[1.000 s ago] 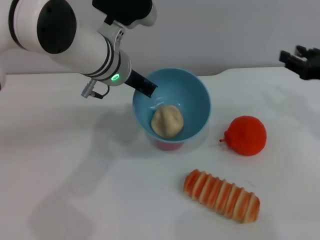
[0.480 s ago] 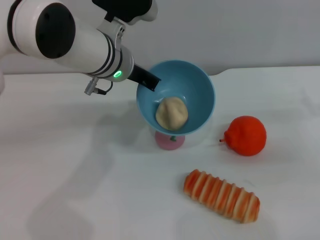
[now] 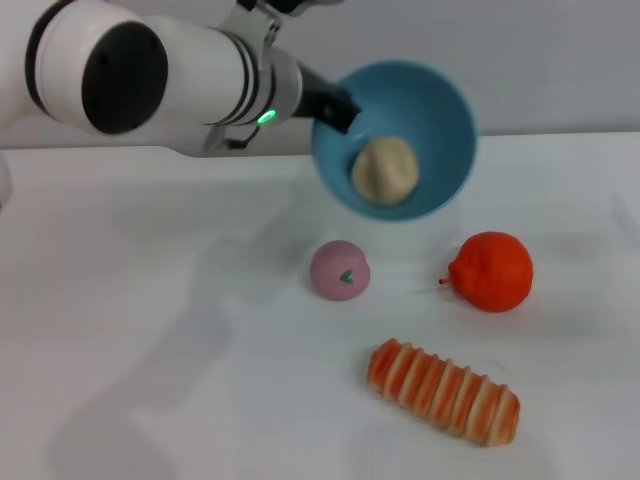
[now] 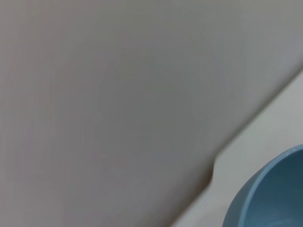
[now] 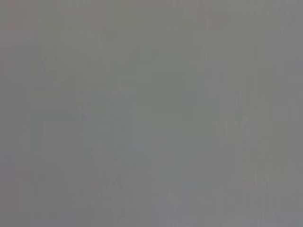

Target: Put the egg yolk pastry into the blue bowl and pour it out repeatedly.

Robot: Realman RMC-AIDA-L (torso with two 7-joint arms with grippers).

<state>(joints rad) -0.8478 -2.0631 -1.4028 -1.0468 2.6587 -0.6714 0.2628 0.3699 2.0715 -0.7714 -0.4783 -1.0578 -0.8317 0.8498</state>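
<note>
My left gripper [image 3: 333, 108] is shut on the rim of the blue bowl [image 3: 440, 110] and holds it lifted above the table, tilted toward me. The egg yolk pastry [image 3: 385, 171], a pale beige lump, lies inside the bowl against its lower wall. A part of the bowl's rim also shows in the left wrist view [image 4: 265, 194]. My right gripper is out of view; the right wrist view shows only plain grey.
A pink round bun with a green mark [image 3: 339, 270] sits on the white table [image 3: 150, 330] below the bowl. An orange fruit [image 3: 491, 271] lies to its right. A long orange-and-cream striped bread [image 3: 443, 391] lies nearer the front.
My left gripper has lifted the bowl up and to the right with the pastry inside, uncovering the pink bun beneath it. The right gripper, seen at the right edge before, has left the view.
</note>
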